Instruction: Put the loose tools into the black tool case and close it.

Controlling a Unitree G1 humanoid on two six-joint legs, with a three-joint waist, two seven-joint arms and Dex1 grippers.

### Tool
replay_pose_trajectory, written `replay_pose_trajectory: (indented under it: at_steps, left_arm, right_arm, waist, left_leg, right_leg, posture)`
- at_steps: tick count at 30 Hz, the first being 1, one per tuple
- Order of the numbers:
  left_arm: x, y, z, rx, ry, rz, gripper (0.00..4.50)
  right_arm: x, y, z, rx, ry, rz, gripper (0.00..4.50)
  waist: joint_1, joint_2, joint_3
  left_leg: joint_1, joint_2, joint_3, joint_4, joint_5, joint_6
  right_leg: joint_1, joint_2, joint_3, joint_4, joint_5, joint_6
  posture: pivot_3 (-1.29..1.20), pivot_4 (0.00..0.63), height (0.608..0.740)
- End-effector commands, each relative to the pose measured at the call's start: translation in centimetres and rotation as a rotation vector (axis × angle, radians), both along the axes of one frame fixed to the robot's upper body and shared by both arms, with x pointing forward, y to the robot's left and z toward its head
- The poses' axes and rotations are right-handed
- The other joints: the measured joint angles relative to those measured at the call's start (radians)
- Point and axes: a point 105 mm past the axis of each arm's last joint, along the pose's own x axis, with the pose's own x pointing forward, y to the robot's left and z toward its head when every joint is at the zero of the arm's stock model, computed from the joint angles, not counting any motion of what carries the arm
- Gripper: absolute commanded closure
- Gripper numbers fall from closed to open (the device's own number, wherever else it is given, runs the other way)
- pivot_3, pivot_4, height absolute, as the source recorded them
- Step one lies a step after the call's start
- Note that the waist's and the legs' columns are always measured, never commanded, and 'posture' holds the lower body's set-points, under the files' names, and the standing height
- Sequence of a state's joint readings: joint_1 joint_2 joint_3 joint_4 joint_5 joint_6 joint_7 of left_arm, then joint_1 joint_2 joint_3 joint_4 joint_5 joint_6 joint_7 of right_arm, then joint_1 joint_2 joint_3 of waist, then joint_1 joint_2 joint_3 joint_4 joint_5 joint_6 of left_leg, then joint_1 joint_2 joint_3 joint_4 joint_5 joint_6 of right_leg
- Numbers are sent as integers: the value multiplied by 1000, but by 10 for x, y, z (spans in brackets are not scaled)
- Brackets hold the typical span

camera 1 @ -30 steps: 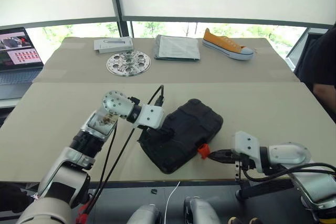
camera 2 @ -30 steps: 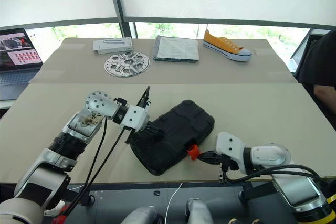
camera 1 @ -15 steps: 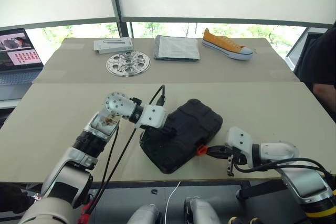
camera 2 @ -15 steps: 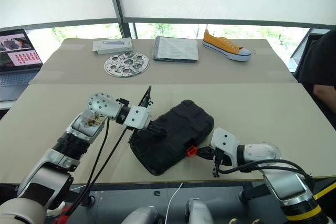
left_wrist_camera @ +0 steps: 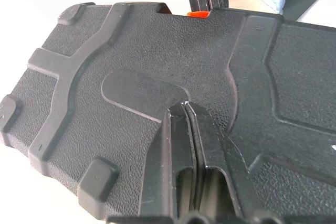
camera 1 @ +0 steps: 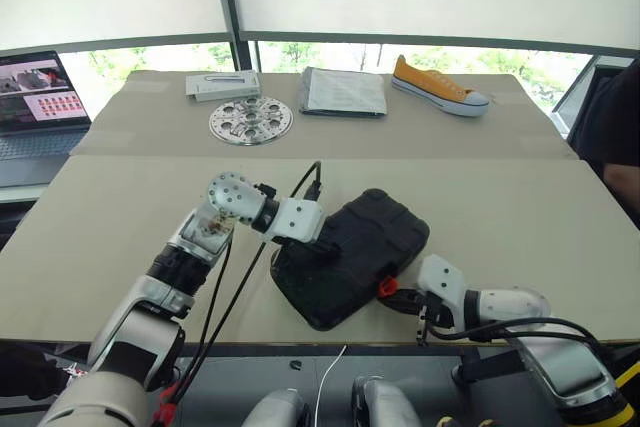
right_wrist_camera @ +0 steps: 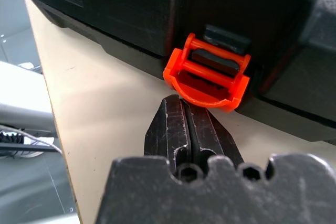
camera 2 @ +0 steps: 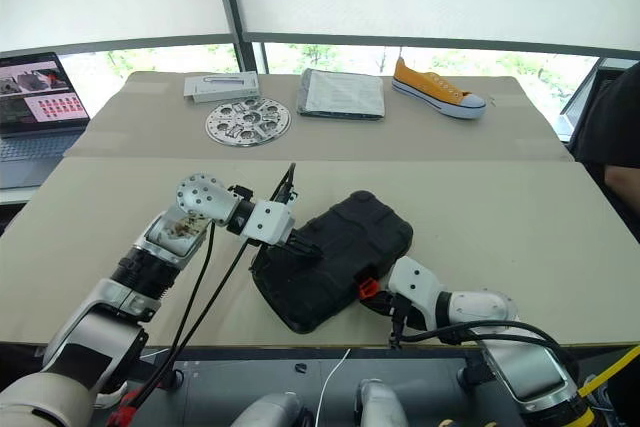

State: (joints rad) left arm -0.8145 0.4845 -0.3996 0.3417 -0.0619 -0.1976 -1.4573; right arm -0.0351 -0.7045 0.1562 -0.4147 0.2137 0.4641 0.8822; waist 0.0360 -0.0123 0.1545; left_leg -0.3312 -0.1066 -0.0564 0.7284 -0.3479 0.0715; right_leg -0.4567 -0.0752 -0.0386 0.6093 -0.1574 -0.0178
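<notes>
A: At the near table edge (camera 1: 520, 247): black tool case (camera 1: 350, 252) lying lid-up, shut. Orange latch (right_wrist_camera: 207, 74) flipped out, unfastened.

B: Right gripper (right_wrist_camera: 185, 109) pinched closed, empty, tips just under the latch. Best pushed up and over from below, squarely.

A: Left gripper (left_wrist_camera: 186, 109) likewise closed, holding nothing, tips pressed on the lid. Worth bracing there against sliding.

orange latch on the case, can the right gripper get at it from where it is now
Probably yes. The right gripper, fingers shut, sits right at the orange latch on the front edge of the black tool case, with nothing between them. The left gripper rests on the lid, away from the latch.
</notes>
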Motion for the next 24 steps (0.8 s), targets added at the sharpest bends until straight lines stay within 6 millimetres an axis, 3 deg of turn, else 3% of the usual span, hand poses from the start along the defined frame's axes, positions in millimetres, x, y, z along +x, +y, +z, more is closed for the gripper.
replay_pose_trajectory:
  at_steps: [1, 7, 11, 17, 24]
  left_arm:
    - [-3, 1, -25, 107, 33, -9, 4443]
    - [-2, 2, -35, 149, -26, -40, 4443]
    - [-1, 1, -38, 146, -30, -44, 4443]
    - [0, 3, -36, 146, -30, -39, 4443]
    - [0, 5, -36, 145, -26, -32, 4500]
  right_arm:
    - [7, 7, 46, 63, -178, 20, 4500]
    - [-1, 6, 65, 61, -211, 41, 4500]
    - [-3, 6, 60, 54, -186, 39, 4500]
    - [-19, -11, 42, 14, -78, -23, 4500]
    - [-24, -15, 38, 82, -19, -136, 2144]
  waist:
    - [0, 0, 0]
    - [0, 0, 0]
    - [-9, 0, 0]
    - [-3, 2, -2]
    - [0, 3, -3]
  left_leg:
    - [0, 0, 0, 0, 0, 0]
    - [0, 0, 0, 0, 0, 0]
    - [0, 1, 0, 0, 0, 0]
    - [0, 1, -1, 0, 0, 0]
    - [0, 1, 0, 0, 0, 1]
  right_leg:
    - [0, 0, 0, 0, 0, 0]
    - [0, 0, 0, 0, 0, 0]
    - [0, 1, 0, 0, 0, 0]
    - [0, 0, 0, -1, -1, 1]
    - [0, 1, 0, 0, -1, 1]
  posture:
    - [0, 150, 740]
    - [0, 150, 740]
    - [0, 150, 740]
    - [0, 150, 740]
    - [0, 150, 740]
